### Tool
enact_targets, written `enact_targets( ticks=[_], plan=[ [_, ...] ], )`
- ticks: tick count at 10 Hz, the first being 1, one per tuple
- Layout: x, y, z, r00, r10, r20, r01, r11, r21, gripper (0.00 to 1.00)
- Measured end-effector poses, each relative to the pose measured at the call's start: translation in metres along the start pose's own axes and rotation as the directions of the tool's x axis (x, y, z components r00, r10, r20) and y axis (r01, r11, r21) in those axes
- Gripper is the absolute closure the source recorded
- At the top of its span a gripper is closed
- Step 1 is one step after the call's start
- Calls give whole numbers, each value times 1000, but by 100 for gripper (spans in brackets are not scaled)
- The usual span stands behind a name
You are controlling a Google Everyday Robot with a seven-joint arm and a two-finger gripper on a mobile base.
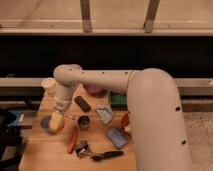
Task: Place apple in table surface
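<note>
The robot's thick cream-coloured arm (125, 82) reaches from the right of the view across to the left part of the light-brown plank wooden bench (45, 150), where it bends down at a rounded joint. At its lower end the pincer (57, 116) hangs low over the left side of the bench, its fingers pressed in on the small round yellow-orange apple (56, 120), which sits between them just above or against a blue-grey round bowl (46, 123) (whether the fruit touches the bowl cannot be told). Behind the pincer, near the back left edge, stands a pale cream cup (48, 85). To the right of the pincer lies a dark oblong block (82, 103), and below that a small dark metal cup (83, 121). A light blue crumpled cloth (104, 113) lies near the middle, and a blue rectangular sponge (116, 136) lies further forward. An orange-red carrot-like stick (73, 140) lies tilted on the planks, beside a black-handled utensil (102, 155) near the front edge.
</note>
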Motion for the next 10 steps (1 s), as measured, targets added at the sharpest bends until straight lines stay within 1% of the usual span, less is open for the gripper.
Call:
enact_targets(
  ticks=[5, 6, 8, 10],
  plan=[
    [3, -1, -2, 1000, 3, 0, -3, 1000, -1, 100],
    [2, -1, -1, 1000, 3, -6, -3, 1000, -9, 100],
    [1, -1, 17, 1000, 2, -20, -3, 999, -44, 100],
    [0, 4, 49, 1000, -6, -28, 4, 996, -85, 100]
  ],
)
